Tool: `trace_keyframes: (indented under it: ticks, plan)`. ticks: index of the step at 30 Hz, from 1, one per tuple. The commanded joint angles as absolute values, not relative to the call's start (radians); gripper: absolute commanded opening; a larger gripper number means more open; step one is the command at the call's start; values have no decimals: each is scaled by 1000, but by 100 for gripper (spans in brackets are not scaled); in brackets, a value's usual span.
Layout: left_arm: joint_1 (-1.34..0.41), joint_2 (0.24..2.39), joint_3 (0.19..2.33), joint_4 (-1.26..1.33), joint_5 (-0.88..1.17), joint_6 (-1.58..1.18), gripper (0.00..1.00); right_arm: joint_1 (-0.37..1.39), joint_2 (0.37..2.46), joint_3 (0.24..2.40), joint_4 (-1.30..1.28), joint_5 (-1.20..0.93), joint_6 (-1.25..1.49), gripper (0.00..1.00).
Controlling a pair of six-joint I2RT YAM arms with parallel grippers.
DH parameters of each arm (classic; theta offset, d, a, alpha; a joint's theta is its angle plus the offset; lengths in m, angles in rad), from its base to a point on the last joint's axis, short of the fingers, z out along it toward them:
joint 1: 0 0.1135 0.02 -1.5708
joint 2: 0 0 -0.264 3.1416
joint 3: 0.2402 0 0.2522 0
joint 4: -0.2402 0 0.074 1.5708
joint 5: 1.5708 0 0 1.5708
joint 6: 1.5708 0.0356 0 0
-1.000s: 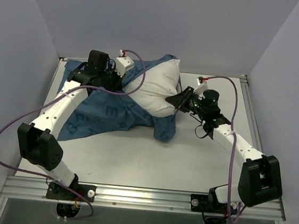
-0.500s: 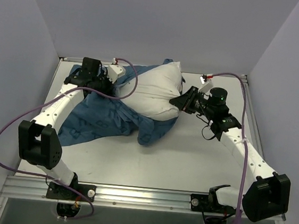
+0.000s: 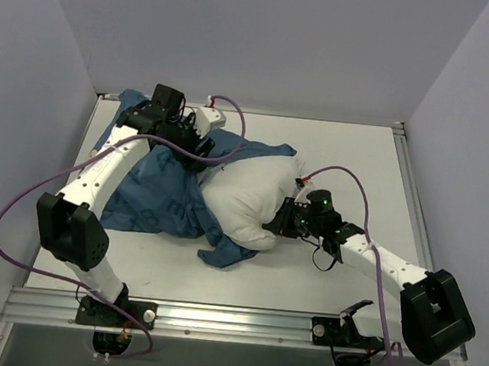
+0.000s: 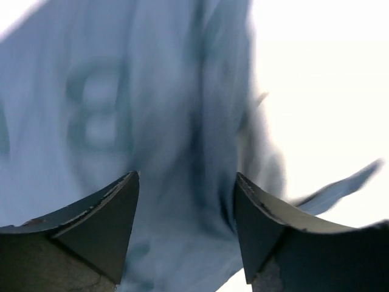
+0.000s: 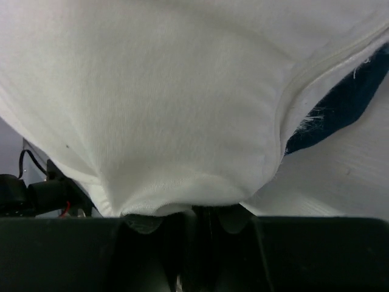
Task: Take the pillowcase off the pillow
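Observation:
The dark blue printed pillowcase lies crumpled at the table's left, with one flap poking out under the white pillow. The pillow lies mid-table, mostly bare. My right gripper is shut on the pillow's right corner. In the right wrist view the white cloth bunches into the closed gripper, and a blue sliver of pillowcase shows at the right. My left gripper hovers at the pillow's far-left end. In the blurred left wrist view the gripper is open above the blue cloth, beside the white pillow.
Grey walls close in the table on the left, back and right. Bare white tabletop lies to the right and behind the pillow. A metal rail runs along the near edge. Purple cables loop off both arms.
My left gripper has opened and let go of the pillowcase. My right arm has dragged the pillow toward the near edge, and more white shows outside the blue cloth.

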State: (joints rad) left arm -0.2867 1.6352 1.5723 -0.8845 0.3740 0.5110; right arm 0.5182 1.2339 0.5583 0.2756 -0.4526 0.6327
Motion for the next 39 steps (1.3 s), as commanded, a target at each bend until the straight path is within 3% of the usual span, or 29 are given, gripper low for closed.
trace_keyframes:
  ticks: [1,9,14,17,19,20,23,28,32,39]
  plan:
    - [-353,1690,1789,-957,561,471,71,515,1264,523,279,-416,575,0]
    - [-555,2047,2195,-976,419,391,80,526,1333,391,376,-469,558,0]
    - [-612,2297,2504,-995,275,376,78,526,1339,344,434,-485,577,0]
    - [-623,2367,2571,-1006,252,380,66,529,1350,319,452,-489,586,0]
    - [-630,2376,2566,-990,216,382,53,528,1359,311,456,-495,584,0]
    - [-630,2381,2560,-982,207,371,34,529,1358,313,451,-497,580,0]
    - [-627,2384,2540,-933,147,341,4,529,1347,316,428,-491,580,0]
    - [-604,2411,2546,-870,-99,373,2,531,1234,325,290,-466,584,0]
    - [-526,2430,2517,-885,-152,442,2,526,1036,426,99,-375,581,0]
    - [-377,2252,2177,-761,-137,503,2,410,885,543,-89,-311,598,0]
